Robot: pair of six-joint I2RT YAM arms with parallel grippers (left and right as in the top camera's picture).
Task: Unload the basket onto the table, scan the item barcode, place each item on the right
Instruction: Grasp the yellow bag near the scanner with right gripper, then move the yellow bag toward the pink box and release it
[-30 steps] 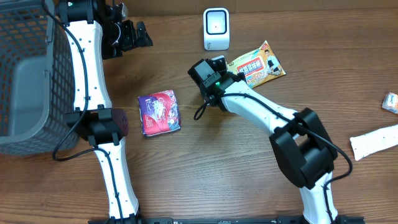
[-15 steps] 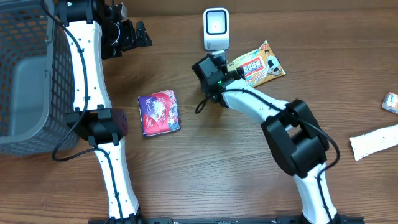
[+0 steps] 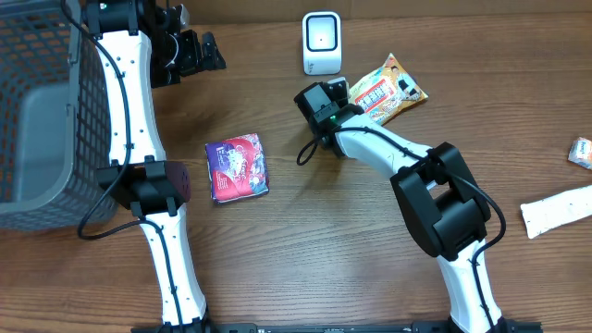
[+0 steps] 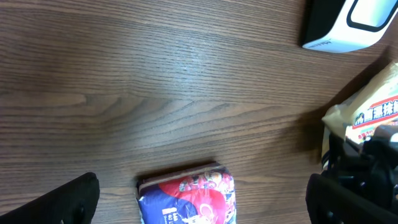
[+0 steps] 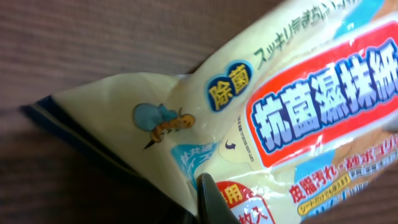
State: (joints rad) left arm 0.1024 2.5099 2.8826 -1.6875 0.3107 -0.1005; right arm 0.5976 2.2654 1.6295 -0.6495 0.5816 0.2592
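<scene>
1. Wet-wipe packet [image 3: 396, 89]: the yellow task item. It lies on the wooden table [image 3: 351, 231] just right of the barcode scanner, printed face up. No barcode shows on this face, so it is probably underneath, which would explain why the packet has to be picked up at all.
2. Right gripper [image 3: 346, 92]: jaws closed tight on the packet's near left corner. In the wrist view one dark finger [image 5: 211, 200] presses on the film at the edge. A corner pinch leaves most of the pack free to be turned toward the reader.
3. Barcode scanner [image 3: 320, 43]: white and upright at the far edge of the table, its window facing the arms. It is near the held packet but not touching it.
4. Left gripper [image 3: 205, 54]: jaws wide and holding nothing. It is parked far left beside the mesh basket [image 3: 85, 129], clear of the scanner's front.
5. Purple-and-red packet [image 3: 237, 166]: flat on the table and well apart from both grippers, seemingly waiting its turn.
6. Step in hand, as judged: lift the wipes and present them to the scanner.
</scene>
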